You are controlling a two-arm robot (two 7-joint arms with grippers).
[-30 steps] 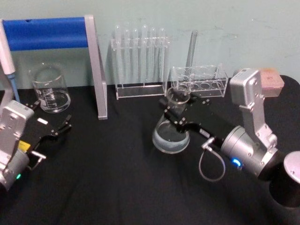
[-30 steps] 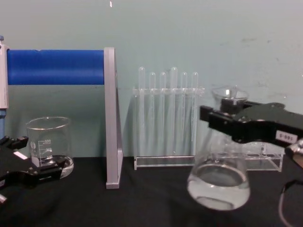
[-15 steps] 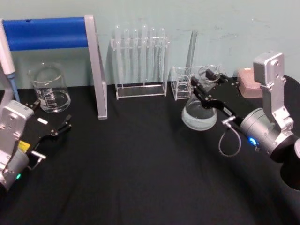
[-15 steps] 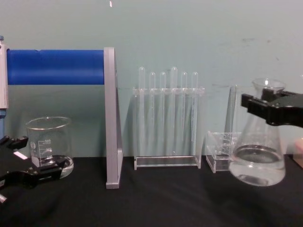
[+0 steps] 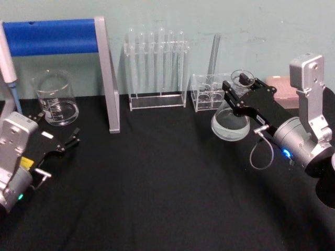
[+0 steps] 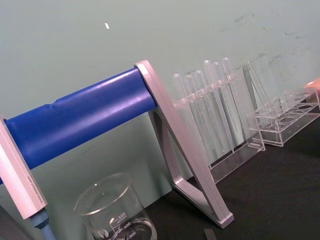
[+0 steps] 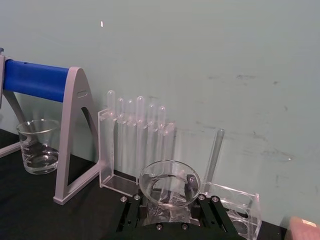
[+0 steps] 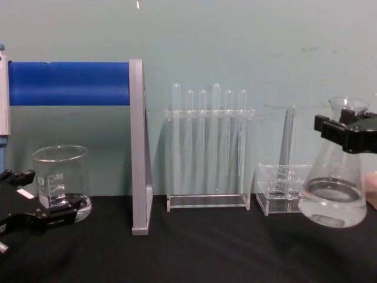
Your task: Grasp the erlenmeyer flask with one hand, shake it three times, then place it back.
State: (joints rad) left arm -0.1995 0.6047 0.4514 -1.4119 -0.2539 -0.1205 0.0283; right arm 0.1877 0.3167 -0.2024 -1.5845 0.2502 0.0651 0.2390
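The erlenmeyer flask is clear glass with a little clear liquid in its wide base. It hangs slightly tilted at the right of the table, in front of a low clear rack. My right gripper is shut on its neck just under the flared rim. The chest view shows the flask near the right edge, with the black right gripper clamped across the neck. The right wrist view looks down into the flask's open rim. My left gripper rests open at the left, near the beaker.
A glass beaker stands at the back left beside a blue-barred grey stand. A tall rack of test tubes and a low clear rack line the back wall. A pink block lies behind my right arm.
My right gripper has swung the flask from the table's middle toward the right and back, and the liquid has shifted inside. The left arm has not moved.
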